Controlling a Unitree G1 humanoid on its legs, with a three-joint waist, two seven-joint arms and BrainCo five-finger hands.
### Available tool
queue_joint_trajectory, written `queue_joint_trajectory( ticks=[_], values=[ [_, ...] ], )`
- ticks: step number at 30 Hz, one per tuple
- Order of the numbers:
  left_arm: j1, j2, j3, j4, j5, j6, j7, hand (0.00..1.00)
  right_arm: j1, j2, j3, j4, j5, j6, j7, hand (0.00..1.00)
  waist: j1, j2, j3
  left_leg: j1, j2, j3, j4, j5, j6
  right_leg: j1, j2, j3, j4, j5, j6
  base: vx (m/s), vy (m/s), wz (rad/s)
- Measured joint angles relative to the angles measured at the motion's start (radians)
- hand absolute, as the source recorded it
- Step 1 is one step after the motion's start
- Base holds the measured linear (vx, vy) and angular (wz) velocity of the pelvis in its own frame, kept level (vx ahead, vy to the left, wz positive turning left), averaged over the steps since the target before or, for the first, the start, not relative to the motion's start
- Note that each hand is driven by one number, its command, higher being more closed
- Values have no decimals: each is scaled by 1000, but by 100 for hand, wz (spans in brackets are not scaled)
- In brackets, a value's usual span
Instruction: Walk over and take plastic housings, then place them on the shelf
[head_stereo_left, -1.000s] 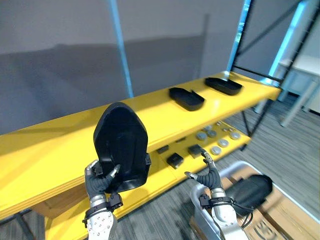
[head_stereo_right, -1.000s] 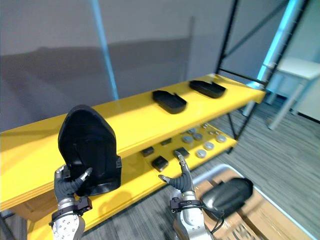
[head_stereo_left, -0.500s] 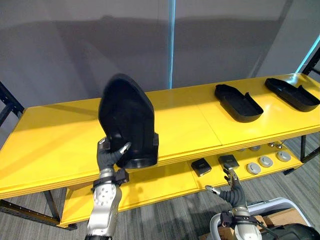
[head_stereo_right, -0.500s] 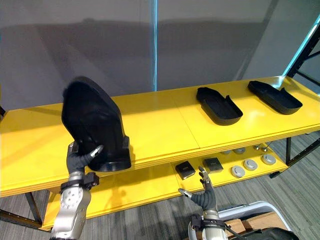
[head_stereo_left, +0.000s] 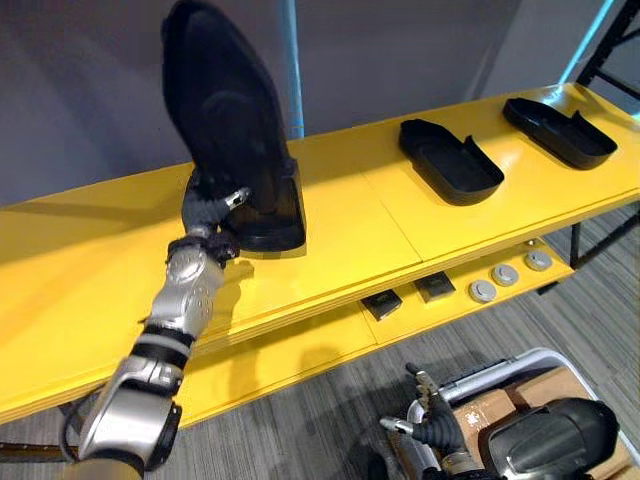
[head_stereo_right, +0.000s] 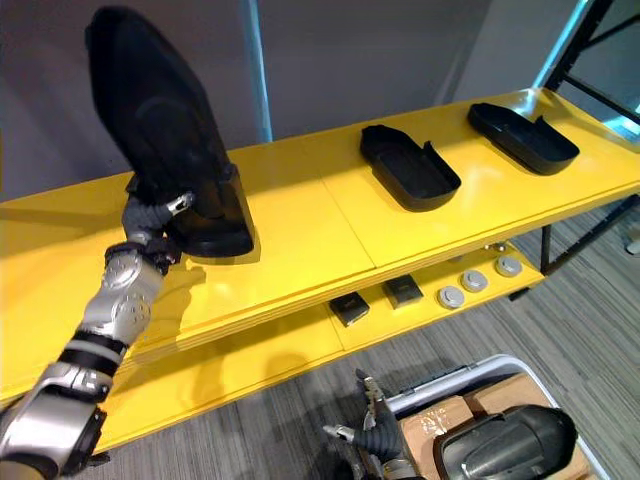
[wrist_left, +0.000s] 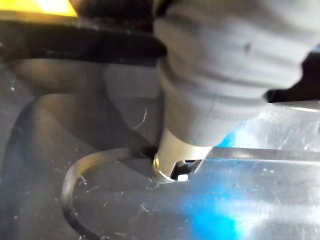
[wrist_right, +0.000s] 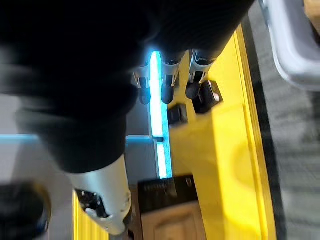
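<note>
While its left robot hand (head_stereo_left: 205, 212) clamps a large, glossy black plastic housing (head_stereo_left: 225, 120) from behind, thumb hooked round the front, the humanoid holds the teardrop-shaped shell nearly upright over the top board of a yellow shelf (head_stereo_left: 340, 235). The shell's broad lower end sits at the board's surface, though whether it actually touches cannot be told. Its narrow tip is cut off at the frame edge in the left eye view, and the fingers behind it are hidden. In the left wrist view, the scratched dark surface lies hard against the hand's ribbed cover.

Farther to the right on the same board, well apart from the held shell, two more black housings lie open side up: a nearer one (head_stereo_left: 450, 162) and a far one (head_stereo_left: 560, 132).

On the lower yellow board (head_stereo_left: 290, 358), partly hidden by the top board's edge, sit small dark square parts (head_stereo_left: 381, 304) and round grey discs (head_stereo_left: 483, 291), too small to identify.

The right robot hand (head_stereo_left: 437, 428) hangs low near the floor, fingers (wrist_right: 171, 75) straight and spread, holding nothing. Just beside it, a pale grey bin (head_stereo_left: 490, 372) holds a cardboard box (head_stereo_left: 480, 410) and another dark rounded housing (head_stereo_left: 550, 450), cut off by the frame.
</note>
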Motion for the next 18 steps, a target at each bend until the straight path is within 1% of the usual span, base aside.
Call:
queue_joint_trajectory(
  ticks=[2, 3, 5, 10, 13, 14, 15, 18],
  values=[
    [-46, 1, -25, 79, -5, 28, -10, 100, -7, -2, 25, 6, 0, 1, 3, 0, -13, -2, 14, -1, 0, 2, -1, 3, -1, -2, 0, 4, 0, 1, -1, 29, 1, -4],
    [-64, 7, -35, 113, -15, 35, -13, 100, -15, -3, 40, 11, 0, 4, 4, 0, -21, -6, 24, -1, 0, 7, -4, 9, -4, -5, 0, 9, 0, 2, -3, 19, -3, -8],
    [-106, 10, -38, 141, -30, 60, -12, 100, -25, -7, 54, 11, -1, 8, 4, 0, -21, -7, 37, -6, 0, 12, -7, 12, -3, -15, 1, 13, 0, 5, -6, 7, -1, -8],
    [-155, 17, -38, 180, -45, 79, -5, 100, -30, -15, 87, 18, -3, 10, 2, 0, -26, -9, 52, -16, 1, 15, -15, 25, -7, -28, 2, 13, 0, 9, -10, 0, 0, 0],
    [-177, 17, -37, 211, -69, 88, 24, 100, -35, -16, 101, 38, -5, 11, 1, 0, -31, -9, 61, -18, 0, 14, -15, 28, -4, -30, 2, 12, 0, 12, -10, 0, 0, 0],
    [-183, 17, -37, 222, -78, 91, 34, 0, -35, -16, 105, 43, -5, 15, 1, 0, -32, -9, 61, -20, 0, 14, -16, 28, -3, -31, 2, 12, 0, 12, -10, 0, 0, 0],
    [-194, 17, -37, 236, -82, 98, 49, 0, -36, -18, 114, 43, -5, 21, -1, 0, -35, -9, 61, -24, 0, 13, -16, 30, 0, -36, 2, 12, 0, 15, -11, 0, 0, 0],
    [-206, 17, -37, 269, -82, 119, 65, 0, -38, -23, 137, 43, -5, 26, -5, 0, -41, -10, 67, -31, -1, 8, -21, 38, 2, -43, 2, 11, 0, 20, -11, -16, 7, 3]
  ],
)
